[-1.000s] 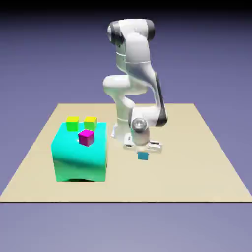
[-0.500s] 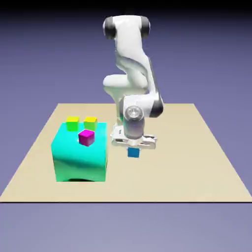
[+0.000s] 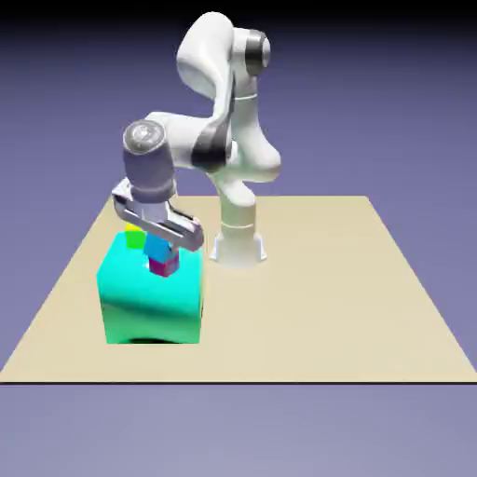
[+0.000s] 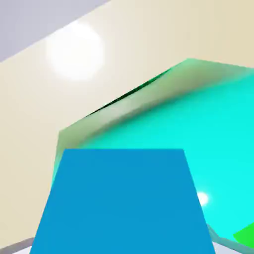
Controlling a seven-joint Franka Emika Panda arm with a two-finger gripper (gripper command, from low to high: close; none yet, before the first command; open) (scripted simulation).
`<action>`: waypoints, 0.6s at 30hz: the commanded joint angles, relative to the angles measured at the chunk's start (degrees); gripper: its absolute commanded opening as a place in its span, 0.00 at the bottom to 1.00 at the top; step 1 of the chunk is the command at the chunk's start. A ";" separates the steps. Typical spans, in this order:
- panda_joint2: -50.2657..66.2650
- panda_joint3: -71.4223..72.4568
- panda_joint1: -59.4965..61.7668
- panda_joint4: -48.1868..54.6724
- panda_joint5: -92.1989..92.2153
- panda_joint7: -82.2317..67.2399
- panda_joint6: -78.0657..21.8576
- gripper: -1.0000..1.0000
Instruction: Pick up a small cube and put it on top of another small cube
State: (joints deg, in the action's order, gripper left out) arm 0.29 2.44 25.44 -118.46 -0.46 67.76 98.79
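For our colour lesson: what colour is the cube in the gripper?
Plain blue, best seen in the hand view.

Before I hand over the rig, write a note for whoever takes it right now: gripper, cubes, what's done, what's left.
Gripper: shut on the small plain blue cube.
Cubes: the blue one is over the small magenta cube, which sits on the large turquoise block. Whether they touch, I can't tell. Two small green-and-yellow cubes are also on the block.
Done: blue cube picked up and carried over the block.
Left: probably line it up on the magenta cube, set it down, release and back away.
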 commanded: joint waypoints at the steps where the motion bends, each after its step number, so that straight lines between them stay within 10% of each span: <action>1: -0.83 -1.29 -0.19 -0.57 2.18 2.52 0.02 0.00; 18: -7.22 -11.51 -0.78 -15.26 29.78 26.92 9.99 0.00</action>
State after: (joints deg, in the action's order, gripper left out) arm -6.93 -9.07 24.62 -133.72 29.43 94.64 108.84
